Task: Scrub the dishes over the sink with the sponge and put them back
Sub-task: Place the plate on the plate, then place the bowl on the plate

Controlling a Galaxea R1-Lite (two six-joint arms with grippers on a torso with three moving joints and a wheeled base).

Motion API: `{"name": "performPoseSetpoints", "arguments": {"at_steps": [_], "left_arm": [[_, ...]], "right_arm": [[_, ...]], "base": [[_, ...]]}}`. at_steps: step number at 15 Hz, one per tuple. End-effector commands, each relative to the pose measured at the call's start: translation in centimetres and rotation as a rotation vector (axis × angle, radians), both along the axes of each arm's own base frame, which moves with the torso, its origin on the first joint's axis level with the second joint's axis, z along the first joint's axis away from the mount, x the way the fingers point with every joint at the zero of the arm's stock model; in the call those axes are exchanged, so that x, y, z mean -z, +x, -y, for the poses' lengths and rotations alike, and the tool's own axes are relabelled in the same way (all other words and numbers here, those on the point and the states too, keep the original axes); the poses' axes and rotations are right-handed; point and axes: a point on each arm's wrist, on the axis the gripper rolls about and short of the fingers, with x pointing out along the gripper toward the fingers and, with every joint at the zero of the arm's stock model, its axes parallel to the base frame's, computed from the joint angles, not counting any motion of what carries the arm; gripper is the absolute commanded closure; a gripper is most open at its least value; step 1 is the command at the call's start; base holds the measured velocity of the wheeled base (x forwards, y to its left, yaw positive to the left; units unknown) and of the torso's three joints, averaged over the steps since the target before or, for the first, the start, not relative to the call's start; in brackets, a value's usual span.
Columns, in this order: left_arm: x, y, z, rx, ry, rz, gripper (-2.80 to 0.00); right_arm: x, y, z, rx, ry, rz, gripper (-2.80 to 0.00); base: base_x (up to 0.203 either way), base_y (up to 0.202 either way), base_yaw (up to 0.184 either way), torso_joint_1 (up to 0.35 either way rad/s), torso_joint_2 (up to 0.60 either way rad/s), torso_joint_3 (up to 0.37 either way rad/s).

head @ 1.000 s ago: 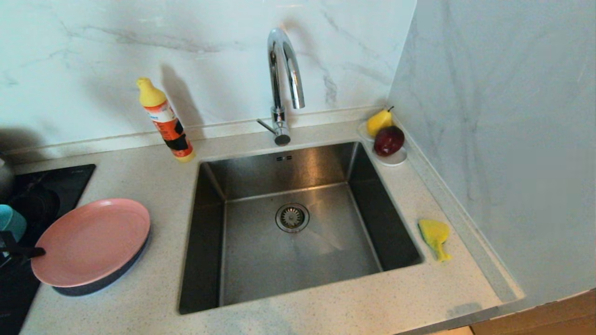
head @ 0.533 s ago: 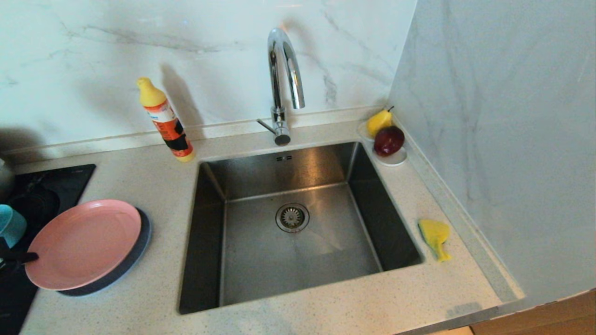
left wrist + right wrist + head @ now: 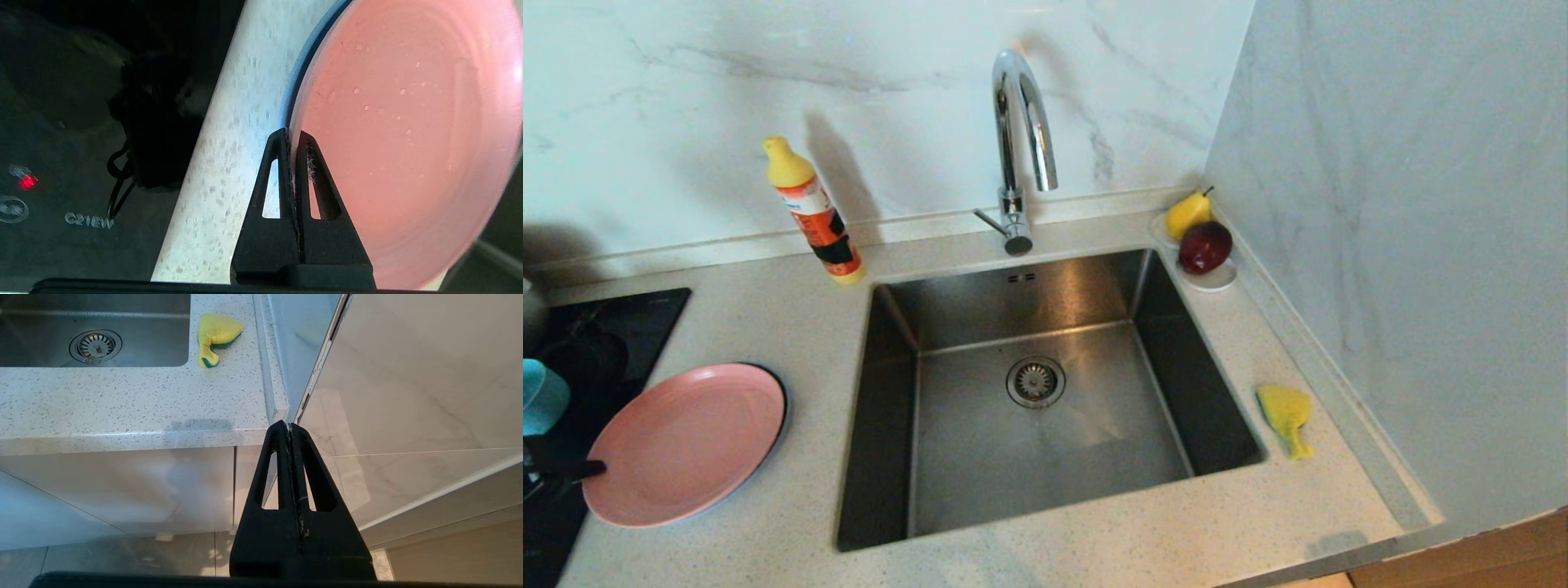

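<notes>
Pinching the near-left rim of the pink plate (image 3: 686, 443), the left gripper (image 3: 595, 467) has its two black fingers (image 3: 282, 179) pressed together with only the plate's thin edge between them. The plate lies on the speckled countertop (image 3: 792, 327) left of the sink (image 3: 1037, 392), stacked on the dark-blue plate (image 3: 300, 69), of which only a narrow crescent shows along the pink one's edge. The teal bowl (image 3: 541, 396) sits just beyond the gripper, at the far left border of the head view, over the black hob (image 3: 613, 327). The steel basin holds only its round drain strainer (image 3: 1035, 381), with the arched chrome tap (image 3: 1021, 139) rising behind it. The yellow sponge (image 3: 1286, 416) lies crumpled on the counter right of the sink, a little green showing under it in the right wrist view. An orange dish-soap bottle (image 3: 817, 216) with a yellow cap leans by the back wall, and a pear (image 3: 1188, 214) and a dark red apple (image 3: 1205, 246) rest on a white saucer (image 3: 1217, 279) in the far right corner. The right gripper (image 3: 290, 428) hangs closed on nothing just past the counter's front edge, near the cabinet doors (image 3: 122, 486).
</notes>
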Motion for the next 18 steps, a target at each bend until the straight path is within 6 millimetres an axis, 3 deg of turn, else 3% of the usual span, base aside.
{"name": "performPoseSetpoints", "arguments": {"at_steps": [1, 3, 4, 11, 16, 17, 18], "left_arm": [[0.4, -0.1, 0.1, 0.005, -0.008, -0.007, 0.00], [0.2, 0.0, 0.0, 0.003, -0.001, -0.004, 0.00], [0.0, 0.0, 0.0, 0.002, 0.003, 0.002, -2.80], [-2.1, 0.1, -0.2, -0.015, 0.036, 0.048, -2.80], [-6.2, 0.7, -1.3, -0.139, 0.137, 0.103, -2.80], [-6.9, 0.7, -1.5, -0.158, 0.168, 0.105, -1.52], [-7.5, 0.8, -1.7, -0.177, 0.202, 0.106, 0.00]], "right_arm": [[0.0, 0.0, 0.0, -0.001, -0.001, 0.000, 0.00], [0.0, 0.0, 0.0, -0.001, -0.001, 0.000, 0.00], [0.0, 0.0, 0.0, -0.001, -0.001, 0.000, 0.00], [0.0, 0.0, 0.0, -0.001, -0.001, 0.000, 0.00], [0.0, 0.0, 0.0, -0.001, 0.001, 0.000, 0.00], [0.0, 0.0, 0.0, -0.001, -0.001, 0.000, 0.00], [0.0, 0.0, 0.0, -0.001, -0.001, 0.000, 0.00]], "base": [[0.000, 0.000, 0.000, 0.000, 0.00, 0.000], [0.000, 0.000, 0.000, 0.000, 0.00, 0.000], [0.000, 0.000, 0.000, 0.000, 0.00, 0.000], [0.000, 0.000, 0.000, 0.000, 0.00, 0.000], [0.000, 0.000, 0.000, 0.000, 0.00, 0.000], [0.000, 0.000, 0.000, 0.000, 0.00, 0.000], [0.000, 0.000, 0.000, 0.000, 0.00, 0.000]]}}
